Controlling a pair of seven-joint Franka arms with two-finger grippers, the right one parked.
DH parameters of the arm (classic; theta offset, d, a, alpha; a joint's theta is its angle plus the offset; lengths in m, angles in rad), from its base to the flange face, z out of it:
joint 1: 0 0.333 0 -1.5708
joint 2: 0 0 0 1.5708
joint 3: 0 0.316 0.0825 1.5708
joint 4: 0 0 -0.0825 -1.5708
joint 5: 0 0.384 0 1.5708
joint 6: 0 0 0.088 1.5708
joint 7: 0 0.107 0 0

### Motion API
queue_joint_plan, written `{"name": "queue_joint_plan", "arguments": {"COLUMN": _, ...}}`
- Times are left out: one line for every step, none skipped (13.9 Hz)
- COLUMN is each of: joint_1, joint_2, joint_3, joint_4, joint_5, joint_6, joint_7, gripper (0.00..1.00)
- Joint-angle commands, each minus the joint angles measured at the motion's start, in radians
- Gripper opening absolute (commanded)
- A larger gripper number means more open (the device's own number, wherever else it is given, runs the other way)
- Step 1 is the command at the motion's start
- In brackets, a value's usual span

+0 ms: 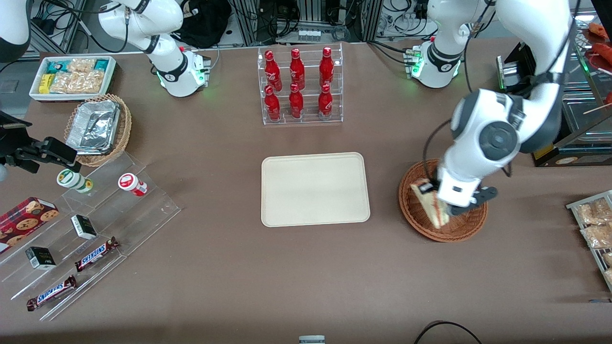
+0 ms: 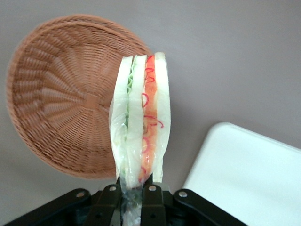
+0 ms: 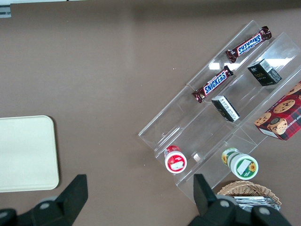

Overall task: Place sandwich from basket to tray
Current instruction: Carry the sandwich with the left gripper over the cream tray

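The sandwich (image 1: 431, 203) is a wrapped triangular wedge of white bread with green and red-orange filling (image 2: 141, 127). My left gripper (image 1: 442, 203) is shut on one end of it and holds it lifted above the reddish-brown wicker basket (image 1: 420, 217). In the left wrist view the black fingers (image 2: 153, 200) clamp the wrapped end, my gripper (image 2: 133, 197) hangs over the table, and the basket (image 2: 61, 103) lies empty below. The cream tray (image 1: 314, 188) lies flat at the table's middle, beside the basket; its corner shows in the left wrist view (image 2: 244, 174).
A clear rack of red bottles (image 1: 299, 86) stands farther from the front camera than the tray. A pale wicker basket with a foil container (image 1: 98, 129), a white snack bin (image 1: 72, 76) and a clear stepped stand with snacks (image 1: 81, 239) lie toward the parked arm's end. Bagged snacks (image 1: 595, 224) lie at the working arm's end.
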Motion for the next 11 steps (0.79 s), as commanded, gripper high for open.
{"name": "queue_joint_plan", "arguments": {"joint_1": -0.14, "joint_2": 0.031, "joint_3": 0.006, "joint_4": 0.035, "joint_5": 0.021, "joint_6": -0.018, "joint_7": -0.033, "gripper": 0.07}}
{"name": "queue_joint_plan", "arguments": {"joint_1": -0.185, "joint_2": 0.052, "joint_3": 0.006, "joint_4": 0.051, "joint_5": 0.02, "joint_6": -0.016, "joint_7": -0.037, "gripper": 0.07}}
{"name": "queue_joint_plan", "arguments": {"joint_1": -0.223, "joint_2": 0.084, "joint_3": 0.006, "joint_4": 0.075, "joint_5": 0.02, "joint_6": -0.015, "joint_7": -0.046, "gripper": 0.07}}
{"name": "queue_joint_plan", "arguments": {"joint_1": -0.264, "joint_2": 0.132, "joint_3": 0.006, "joint_4": 0.119, "joint_5": 0.018, "joint_6": -0.015, "joint_7": -0.057, "gripper": 0.07}}
{"name": "queue_joint_plan", "arguments": {"joint_1": -0.297, "joint_2": 0.184, "joint_3": 0.006, "joint_4": 0.17, "joint_5": 0.02, "joint_6": -0.015, "joint_7": -0.078, "gripper": 0.07}}
{"name": "queue_joint_plan", "arguments": {"joint_1": -0.327, "joint_2": 0.227, "joint_3": 0.008, "joint_4": 0.207, "joint_5": 0.021, "joint_6": -0.015, "joint_7": -0.097, "gripper": 0.08}}
{"name": "queue_joint_plan", "arguments": {"joint_1": -0.355, "joint_2": 0.261, "joint_3": 0.008, "joint_4": 0.236, "joint_5": 0.02, "joint_6": -0.013, "joint_7": -0.105, "gripper": 0.09}}
{"name": "queue_joint_plan", "arguments": {"joint_1": -0.375, "joint_2": 0.298, "joint_3": 0.008, "joint_4": 0.268, "joint_5": 0.018, "joint_6": 0.005, "joint_7": -0.12, "gripper": 0.09}}
{"name": "queue_joint_plan", "arguments": {"joint_1": -0.389, "joint_2": 0.321, "joint_3": 0.008, "joint_4": 0.276, "joint_5": 0.018, "joint_6": 0.041, "joint_7": -0.144, "gripper": 0.09}}
{"name": "queue_joint_plan", "arguments": {"joint_1": -0.419, "joint_2": 0.342, "joint_3": 0.009, "joint_4": 0.278, "joint_5": 0.021, "joint_6": 0.083, "joint_7": -0.155, "gripper": 0.09}}
{"name": "queue_joint_plan", "arguments": {"joint_1": -0.442, "joint_2": 0.362, "joint_3": 0.012, "joint_4": 0.278, "joint_5": 0.023, "joint_6": 0.124, "joint_7": -0.157, "gripper": 0.09}}
